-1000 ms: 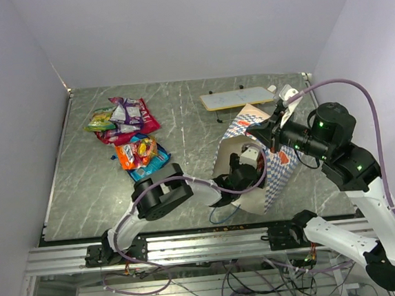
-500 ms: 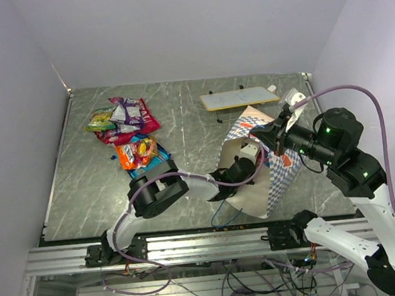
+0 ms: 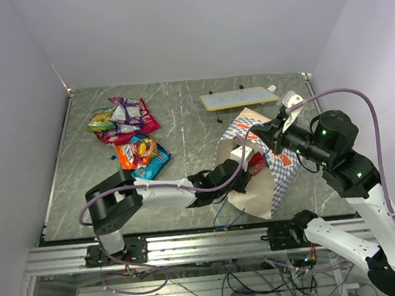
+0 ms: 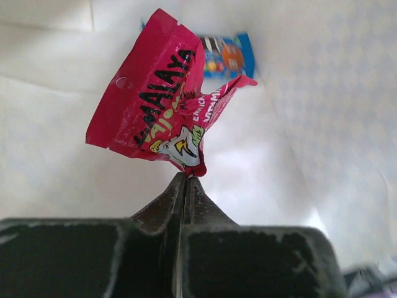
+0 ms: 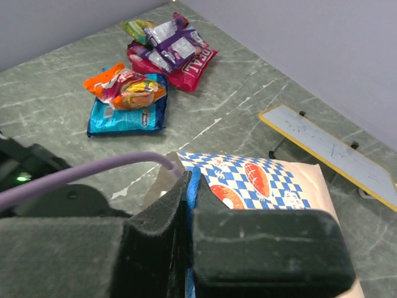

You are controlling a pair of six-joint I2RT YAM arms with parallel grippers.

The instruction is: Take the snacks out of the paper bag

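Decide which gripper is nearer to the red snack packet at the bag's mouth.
Left. The left gripper pinches the red packet by its corner. The right gripper clamps the blue handle of the bag, apart from the packet.

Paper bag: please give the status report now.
Left gripper shut on red packet inside paper bag. Right gripper shut on bag's blue handle. Blue packet deeper inside. Nothing blocking.

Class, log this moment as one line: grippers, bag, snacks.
left gripper: shut on red packet inside paper bag | right gripper: shut on bag's blue handle | blue packet: in bag | other snacks: piled on table
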